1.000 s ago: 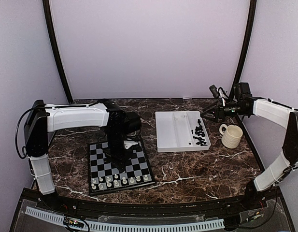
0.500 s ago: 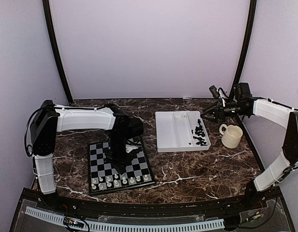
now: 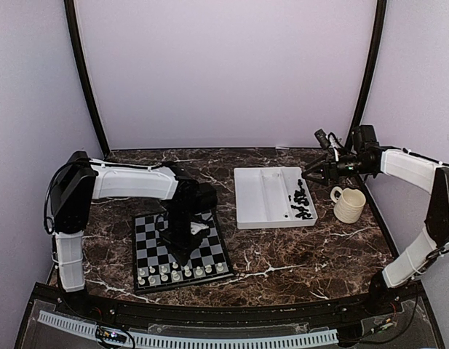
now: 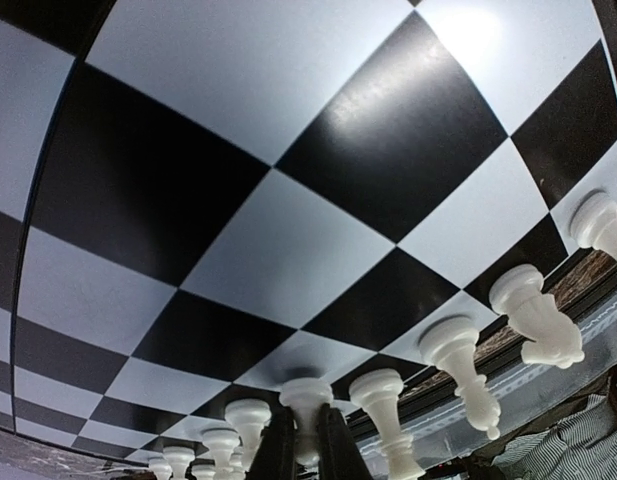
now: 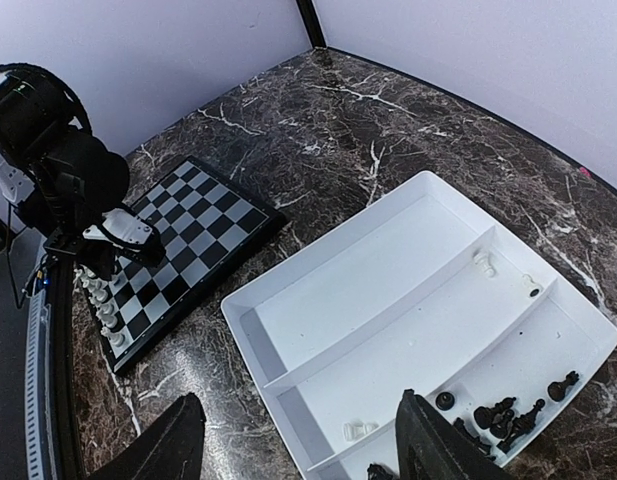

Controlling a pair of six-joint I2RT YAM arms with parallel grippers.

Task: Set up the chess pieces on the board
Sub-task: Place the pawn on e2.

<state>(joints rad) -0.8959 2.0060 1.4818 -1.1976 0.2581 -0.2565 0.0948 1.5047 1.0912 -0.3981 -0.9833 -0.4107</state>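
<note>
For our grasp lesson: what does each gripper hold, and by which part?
Left gripper pinches a white piece by its upper body; right gripper holds nothing.

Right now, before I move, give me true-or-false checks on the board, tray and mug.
Along the black-and-grey chequered board's near edge stand white plastic chessmen. True.
The black plastic chessmen stand on the board. False: they lie in the white rectangular tray.
The right arm's jaws grip a black piece. False: they hang open above the tray.
The cream ribbed mug sits right of the tray. True.
The left arm's jaws flank a white chessman. True.
</note>
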